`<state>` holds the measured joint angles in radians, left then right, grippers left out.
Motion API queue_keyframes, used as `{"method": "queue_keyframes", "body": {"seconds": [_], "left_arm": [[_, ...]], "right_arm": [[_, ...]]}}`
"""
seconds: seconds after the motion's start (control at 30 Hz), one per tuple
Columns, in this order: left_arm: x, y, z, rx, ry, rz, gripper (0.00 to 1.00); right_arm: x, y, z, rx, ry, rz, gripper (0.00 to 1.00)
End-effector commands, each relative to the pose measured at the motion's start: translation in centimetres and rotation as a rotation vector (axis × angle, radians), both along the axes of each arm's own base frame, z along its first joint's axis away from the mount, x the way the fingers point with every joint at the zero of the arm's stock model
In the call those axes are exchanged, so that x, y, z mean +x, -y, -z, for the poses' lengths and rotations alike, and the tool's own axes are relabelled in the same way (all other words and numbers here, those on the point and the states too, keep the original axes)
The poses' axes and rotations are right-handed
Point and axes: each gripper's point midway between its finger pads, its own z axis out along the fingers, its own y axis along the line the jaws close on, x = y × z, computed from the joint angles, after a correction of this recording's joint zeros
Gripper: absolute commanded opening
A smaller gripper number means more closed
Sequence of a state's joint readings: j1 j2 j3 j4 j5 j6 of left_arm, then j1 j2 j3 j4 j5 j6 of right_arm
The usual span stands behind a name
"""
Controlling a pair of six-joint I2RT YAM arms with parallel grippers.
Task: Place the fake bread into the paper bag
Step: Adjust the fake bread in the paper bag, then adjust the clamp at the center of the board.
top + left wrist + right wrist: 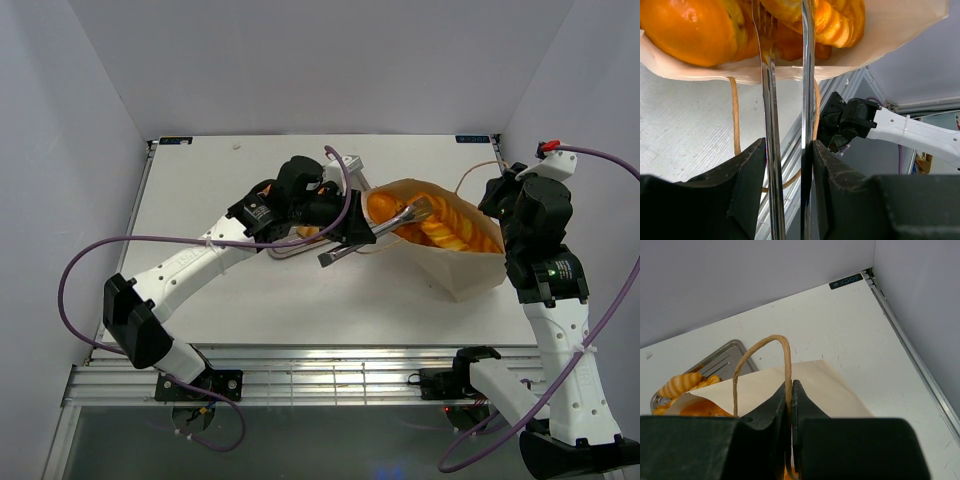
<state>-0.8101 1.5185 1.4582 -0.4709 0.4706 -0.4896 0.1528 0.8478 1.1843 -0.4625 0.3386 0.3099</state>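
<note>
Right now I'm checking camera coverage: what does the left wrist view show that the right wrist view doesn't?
Only left wrist: metal tongs in the left end effector, tips among the fake bread. Only right wrist: the right end effector shut on a string handle, and the silver tray. Both: the paper bag and the bread.

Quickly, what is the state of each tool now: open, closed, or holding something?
Left tool: closed on the metal tongs.
Right tool: closed on the string handle of the paper bag.

Left gripper point(788, 152) half-closed — right gripper point(790, 390) pinched tight.
</note>
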Motion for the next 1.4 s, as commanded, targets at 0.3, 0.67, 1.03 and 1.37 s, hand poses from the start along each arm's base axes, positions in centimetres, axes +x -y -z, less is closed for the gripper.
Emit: {"method": "queue_keyframes", "body": {"seconds": [0.3,0.67,1.03,1.37], "left_arm": [[-0.8,-1.0,-5.1,-0.051,0.119,0.019,0.55],[-1.2,-2.3,-6.0,-0.031,0.147,0.023,0.57],[-0.2,-5.9,-9.3,-0.034,0.233,-0.083,0.55],[0.7,-12.9,-11.8,0.047,0.378,-0.353,0.49]], "right_arm": [[-0.2,0.4,-3.2,0.003,0.093,0.017,0.08],[-0.1,0.4,-3.1,0.003,0.090,0.015,0.08],[-0.1,0.3,-3.1,0.006,0.091,0.011,0.08],[0.0,0.3,-3.1,0.004,0.087,0.013,0.08]]}}
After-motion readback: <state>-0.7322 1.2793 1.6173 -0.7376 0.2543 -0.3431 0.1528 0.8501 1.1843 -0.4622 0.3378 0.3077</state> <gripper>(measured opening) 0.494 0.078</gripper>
